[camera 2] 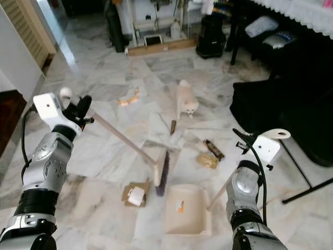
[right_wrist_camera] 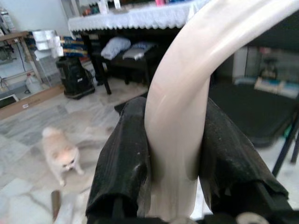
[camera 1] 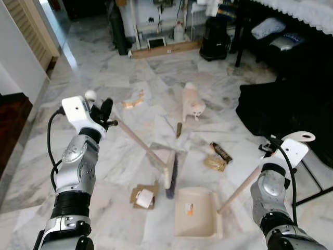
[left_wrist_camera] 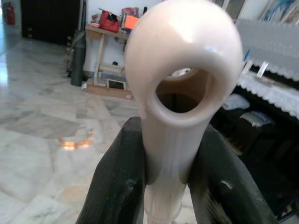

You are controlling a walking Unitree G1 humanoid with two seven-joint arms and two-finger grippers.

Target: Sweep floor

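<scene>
Broom [camera 1: 169, 174] rests with its dark bristles on the marble floor [camera 1: 104, 172] in front of you, just beside the cream dustpan [camera 1: 196, 212], and its long pale stick runs up to your left gripper [camera 1: 102, 115], which is clamped on the handle just below the looped end, as the left wrist view shows with a black finger [left_wrist_camera: 117, 186] on each side of it. Your right gripper [right_wrist_camera: 173, 154] is closed in the same way around the curved top of the dustpan handle [camera 1: 244, 187], which leans up from the pan toward your right wrist. Near the broom head you can see a flattened piece of cardboard [camera 1: 143, 197] with a white scrap on it, and on the other side a small tan packet [camera 1: 214, 163] and a dark wrapper [camera 1: 221, 152]; any print on them is too small to read. A brown stick-like object [camera 1: 178, 129] lies further ahead, and orange scraps [camera 1: 132, 102] lie to its left. A small cream dog [camera 1: 191, 102] stands on the floor beyond the litter. The floor is grey-white veined marble, glossy, with a darker patch near your left side. At the far wall there is a wooden board [camera 1: 166, 49], a black bin [camera 1: 214, 37] and a table with a white lace cloth [camera 1: 307, 13] on your right.
</scene>
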